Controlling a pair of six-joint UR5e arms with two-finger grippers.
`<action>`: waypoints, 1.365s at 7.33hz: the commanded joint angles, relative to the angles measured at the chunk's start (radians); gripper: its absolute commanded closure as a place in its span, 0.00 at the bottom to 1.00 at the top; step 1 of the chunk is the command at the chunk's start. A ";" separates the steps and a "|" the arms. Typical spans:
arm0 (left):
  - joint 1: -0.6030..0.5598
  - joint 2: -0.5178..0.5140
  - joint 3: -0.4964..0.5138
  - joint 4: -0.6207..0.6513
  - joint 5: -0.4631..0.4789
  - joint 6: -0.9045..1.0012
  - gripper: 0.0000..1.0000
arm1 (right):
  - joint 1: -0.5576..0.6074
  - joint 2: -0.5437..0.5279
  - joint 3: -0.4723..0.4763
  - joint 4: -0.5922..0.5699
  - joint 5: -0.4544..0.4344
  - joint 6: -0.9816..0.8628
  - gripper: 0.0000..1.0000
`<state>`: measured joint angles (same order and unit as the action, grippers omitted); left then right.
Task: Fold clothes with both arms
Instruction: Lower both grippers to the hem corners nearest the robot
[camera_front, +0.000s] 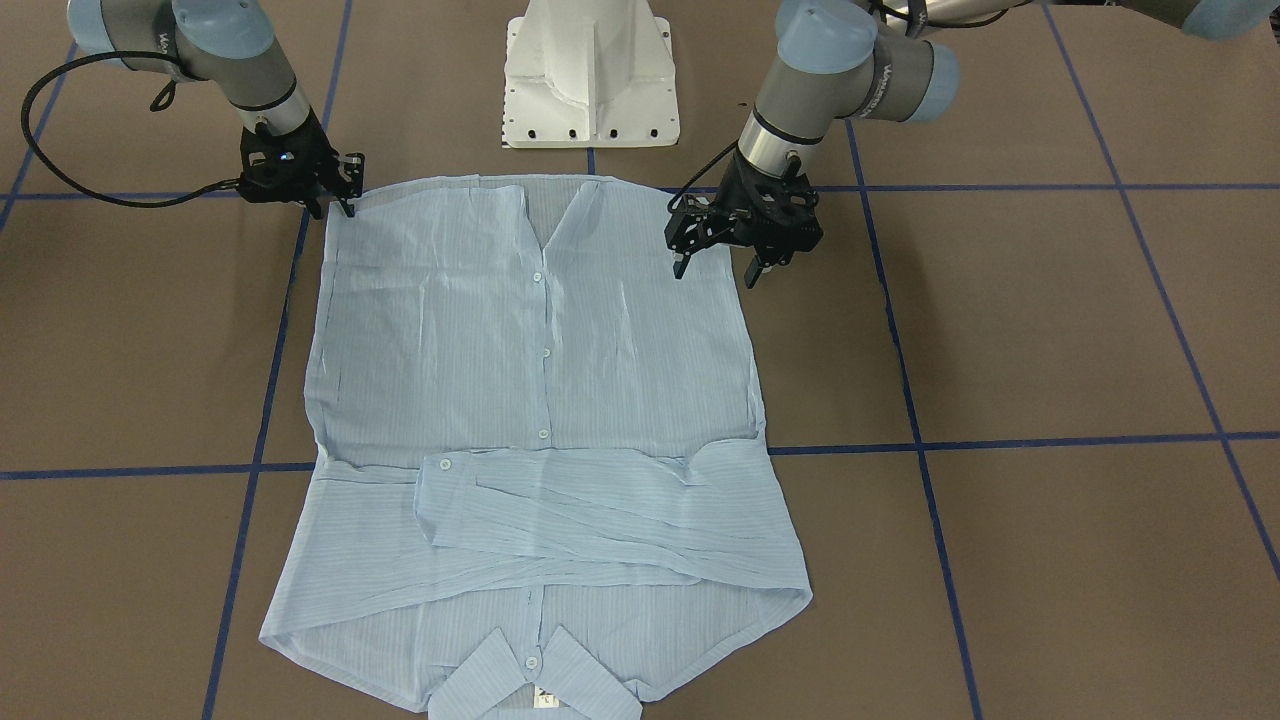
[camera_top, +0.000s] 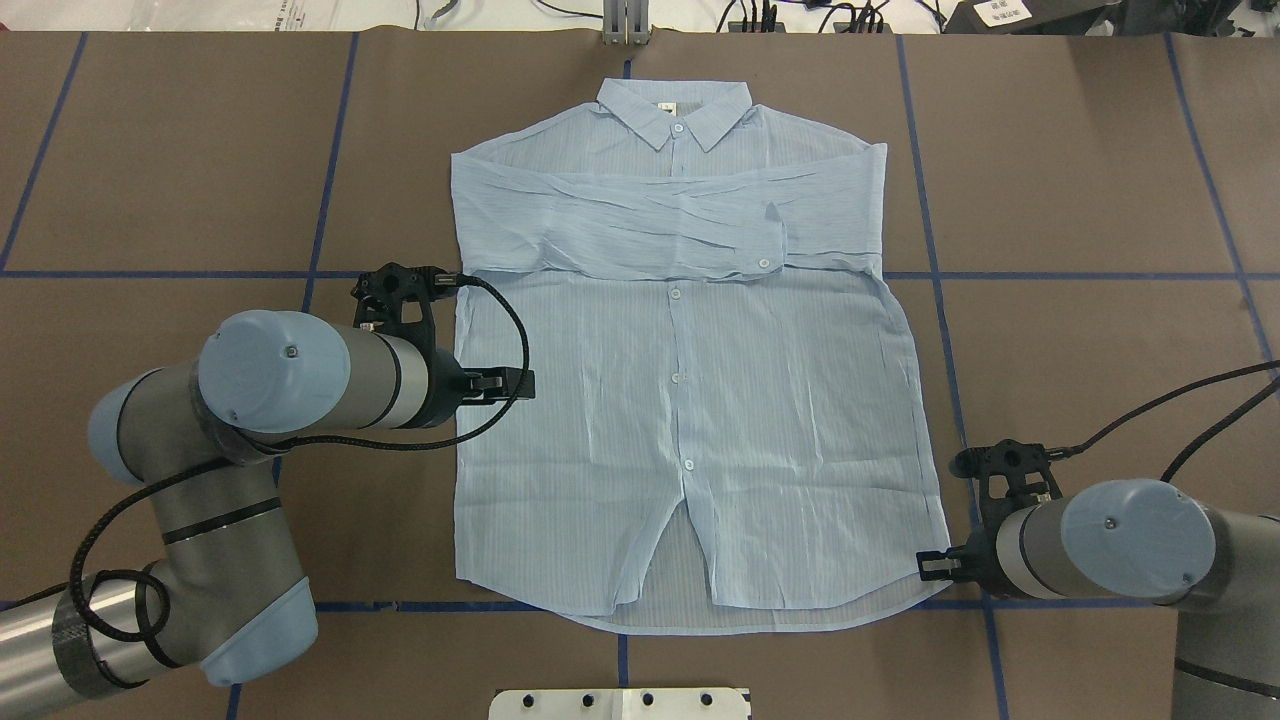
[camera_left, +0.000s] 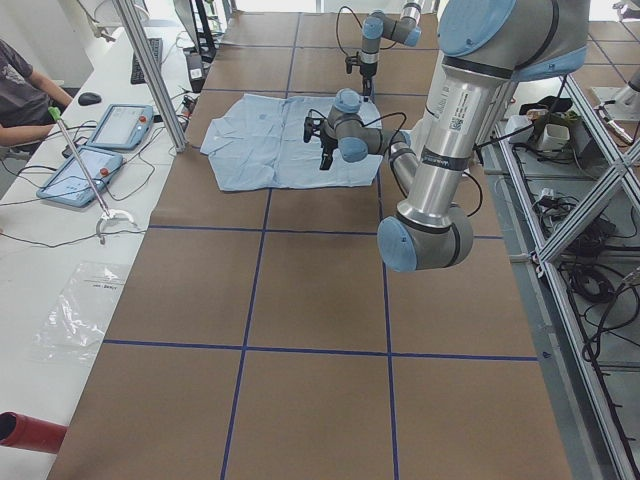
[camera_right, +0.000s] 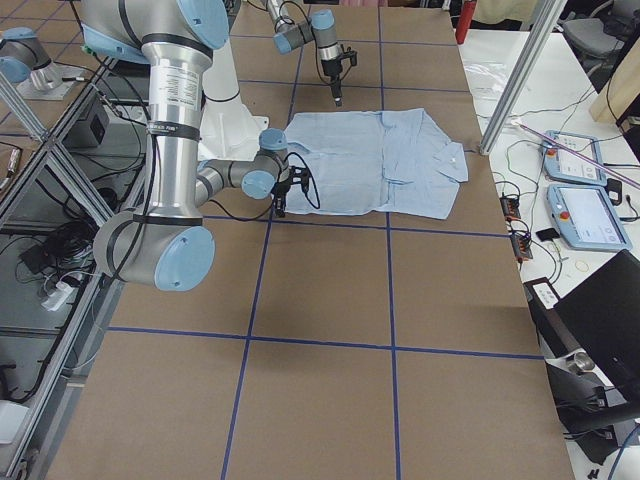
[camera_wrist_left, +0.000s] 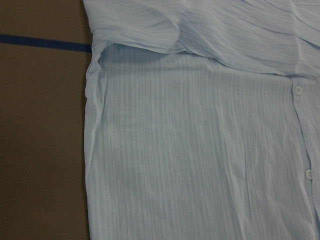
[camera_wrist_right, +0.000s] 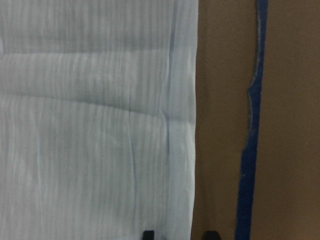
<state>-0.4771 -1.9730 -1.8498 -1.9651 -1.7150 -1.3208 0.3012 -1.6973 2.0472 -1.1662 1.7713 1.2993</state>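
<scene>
The shirt (camera_top: 680, 400) lies flat and front up on the brown counter (camera_top: 1100, 200). Its collar (camera_top: 675, 105) is at the end away from the robot's base and its hem at the near end. Both sleeves (camera_top: 650, 215) are folded across the chest, just below the collar.

The left tool (camera_front: 716, 275) hangs at the shirt's left side edge, about midway between sleeve fold and hem. Its jaws are spread, one finger above the cloth and the other just outside the edge. It holds nothing.

The right tool (camera_front: 335, 208) sits at the shirt's right hem corner. In the right wrist view its two fingertips stand apart, one over the shirt's edge and the other over bare counter between the shirt and a blue tape line (camera_wrist_right: 252, 125). I cannot tell whether it touches the cloth.
</scene>
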 joint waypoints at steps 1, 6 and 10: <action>0.000 0.000 0.009 -0.001 0.003 0.002 0.00 | 0.001 -0.002 0.004 -0.001 0.008 0.000 0.82; 0.003 0.061 -0.002 -0.011 -0.003 0.012 0.00 | 0.021 -0.002 0.057 0.000 0.005 0.035 1.00; 0.115 0.091 -0.032 0.046 -0.002 -0.115 0.01 | 0.021 0.005 0.056 0.008 0.002 0.058 1.00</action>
<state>-0.3991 -1.8843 -1.8771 -1.9460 -1.7177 -1.3910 0.3219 -1.6950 2.1020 -1.1609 1.7736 1.3532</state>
